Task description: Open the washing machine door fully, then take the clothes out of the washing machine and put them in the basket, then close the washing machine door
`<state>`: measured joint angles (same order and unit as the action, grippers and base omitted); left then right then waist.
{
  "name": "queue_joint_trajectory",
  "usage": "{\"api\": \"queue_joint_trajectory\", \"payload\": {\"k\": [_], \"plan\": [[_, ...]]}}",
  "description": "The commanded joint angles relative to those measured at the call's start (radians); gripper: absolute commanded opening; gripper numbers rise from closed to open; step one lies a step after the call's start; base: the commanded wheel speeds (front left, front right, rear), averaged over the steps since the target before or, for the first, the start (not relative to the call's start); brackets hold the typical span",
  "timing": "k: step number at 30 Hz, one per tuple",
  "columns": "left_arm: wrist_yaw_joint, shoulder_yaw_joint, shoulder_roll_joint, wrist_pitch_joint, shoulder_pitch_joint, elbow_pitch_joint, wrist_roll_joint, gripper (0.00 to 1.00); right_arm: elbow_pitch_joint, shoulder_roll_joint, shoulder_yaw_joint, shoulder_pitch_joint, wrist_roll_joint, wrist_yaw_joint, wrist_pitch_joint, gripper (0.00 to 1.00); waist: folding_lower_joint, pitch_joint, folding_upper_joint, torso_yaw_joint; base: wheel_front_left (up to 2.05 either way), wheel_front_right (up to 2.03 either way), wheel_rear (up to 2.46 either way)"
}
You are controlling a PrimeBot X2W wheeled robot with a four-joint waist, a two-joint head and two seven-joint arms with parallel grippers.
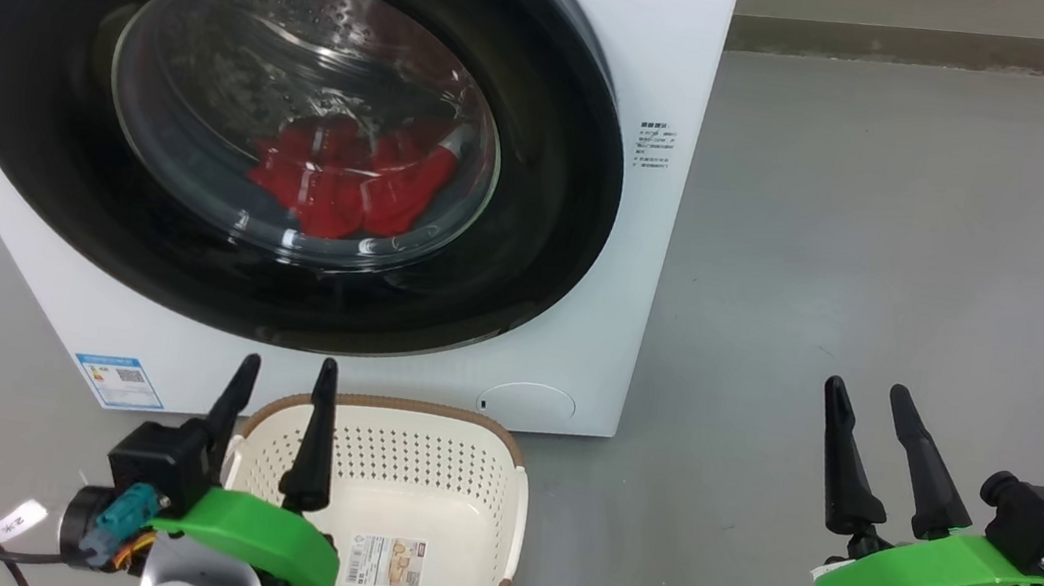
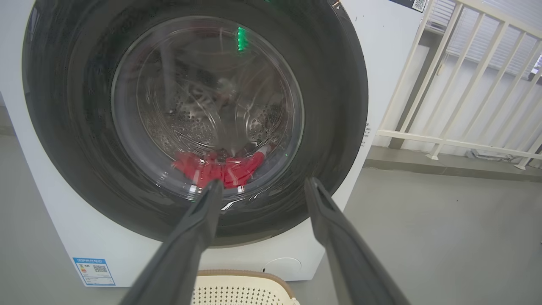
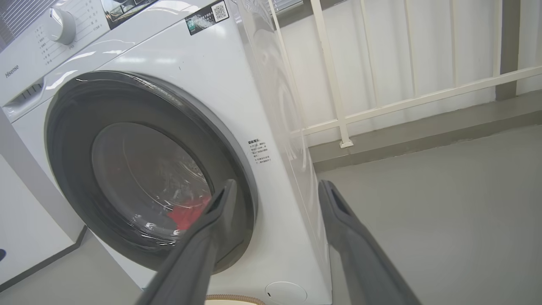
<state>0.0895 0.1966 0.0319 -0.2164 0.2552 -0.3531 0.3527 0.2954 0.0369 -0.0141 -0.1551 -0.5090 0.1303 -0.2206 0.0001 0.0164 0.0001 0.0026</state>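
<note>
Right, the door (image 1: pixel 50 120) is shut on the red clothes (image 1: pixel 345 179), lying at twelve o'clock from my left pincer (image 1: pixel 290 361), the nearer one above the basket (image 1: pixel 426 410), and ten o'clock from my right pincer (image 1: pixel 868 387), both spread wide and empty.

Washing machine (image 1: pixel 677 51) top beyond frame edge

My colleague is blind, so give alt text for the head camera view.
A white washing machine with its round black door shut, red clothes visible through it. An empty cream basket stands on the grey floor before it; the left gripper and right gripper are open.
</note>
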Motion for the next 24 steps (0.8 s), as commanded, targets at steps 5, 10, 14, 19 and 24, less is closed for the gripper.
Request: {"api": "queue_joint_trajectory", "payload": {"k": [5, 10, 14, 19, 24], "plan": [[0.025, -0.023, 0.017, -0.031, 0.059, 0.009, -0.074, 1.0, -0.023, 0.012, -0.03, -0.06, 0.069, 0.0, -0.027, 1.0, -0.0001, -0.001, -0.0001, 0.001, 0.0, 0.0, 0.0], [0.038, -0.024, 0.018, -0.045, 0.071, -0.006, -0.12, 1.0, -0.023, 0.013, -0.036, -0.068, 0.118, 0.0, -0.041, 1.0, -0.0001, 0.0, -0.0001, 0.0, 0.0, 0.0, 0.0], [0.04, -0.031, 0.018, -0.045, 0.074, -0.021, -0.114, 1.0, -0.021, 0.013, -0.038, -0.067, 0.117, 0.0, -0.041, 1.0, -0.0001, 0.0, -0.0001, -0.001, 0.0, 0.0, 0.0], [0.043, -0.036, 0.018, -0.045, 0.076, -0.035, -0.104, 1.0, -0.016, 0.013, -0.036, -0.068, 0.117, 0.0, -0.041, 1.0, -0.0001, -0.002, -0.0001, -0.002, 0.0, 0.0, 0.0], [0.043, -0.039, 0.018, -0.045, 0.078, -0.042, -0.101, 1.0, -0.013, 0.013, -0.036, -0.07, 0.118, 0.0, -0.041, 1.0, -0.0001, -0.003, -0.0001, -0.002, 0.0, 0.0, 0.0]]}}
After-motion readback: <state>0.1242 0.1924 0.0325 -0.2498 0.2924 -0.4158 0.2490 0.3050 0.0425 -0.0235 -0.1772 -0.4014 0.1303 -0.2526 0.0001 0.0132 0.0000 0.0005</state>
